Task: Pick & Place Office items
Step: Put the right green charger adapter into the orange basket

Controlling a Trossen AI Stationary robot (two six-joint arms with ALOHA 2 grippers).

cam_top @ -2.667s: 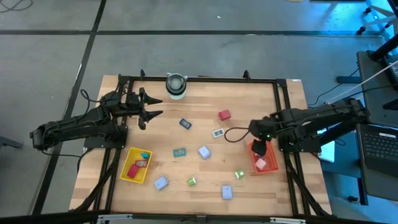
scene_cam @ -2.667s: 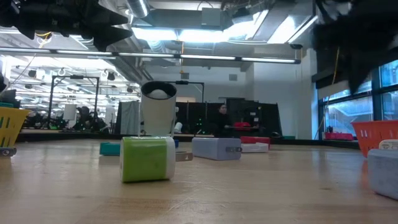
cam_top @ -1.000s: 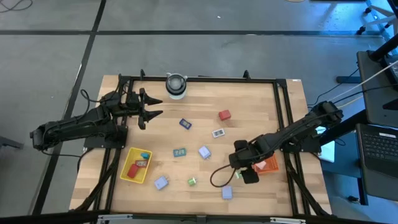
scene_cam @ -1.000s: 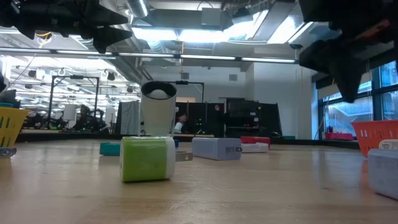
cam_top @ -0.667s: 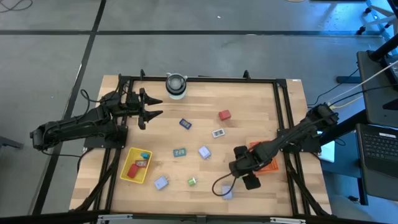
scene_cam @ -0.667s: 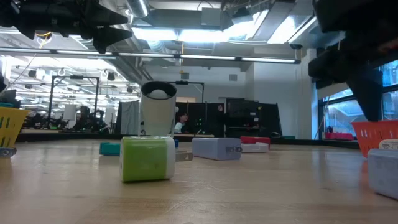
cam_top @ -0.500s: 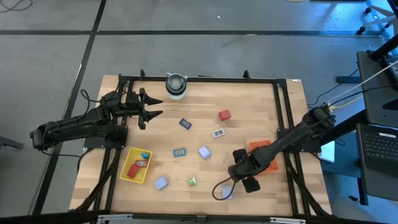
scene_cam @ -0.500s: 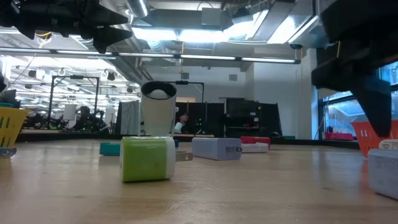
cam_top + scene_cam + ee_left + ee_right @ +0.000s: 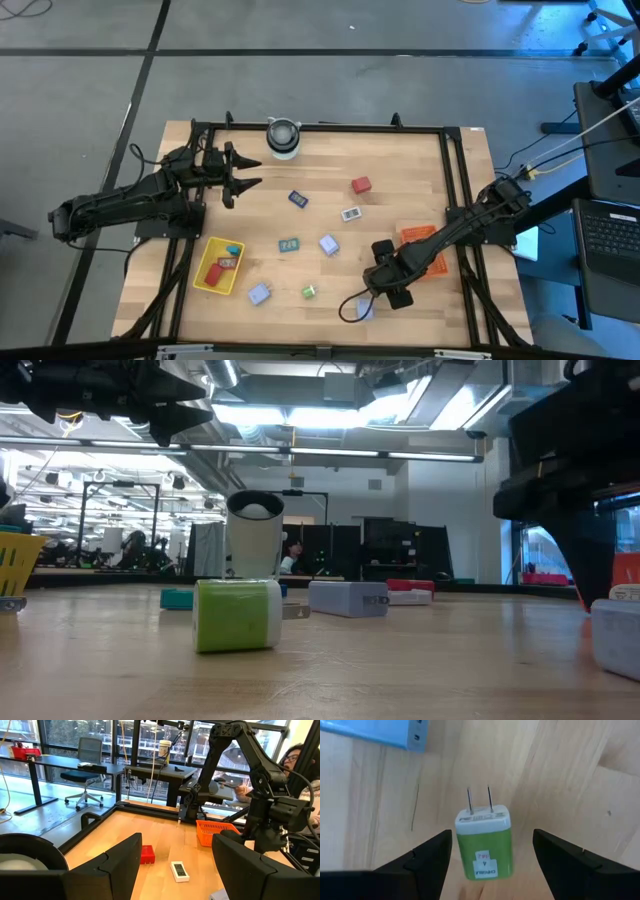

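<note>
The right gripper (image 9: 490, 865) hangs over the wooden table's (image 9: 400, 160) near right part, its spread fingers either side of a bright green plug-in charger block (image 9: 484, 840). An orange-red rectangular tray (image 9: 425, 250) lies just beside it. The left gripper (image 9: 243, 172) waits far left.

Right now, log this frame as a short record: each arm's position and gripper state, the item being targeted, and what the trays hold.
right gripper: open, fingers on either side of the green charger, not closed on it
target: green charger, lying on the wood, prongs pointing away from the wrist
left gripper: open, held over the table's far left, near the grey-white cylinder
yellow tray: holds a red item and a blue item
red tray: partly hidden by the right arm, contents cannot be told
</note>
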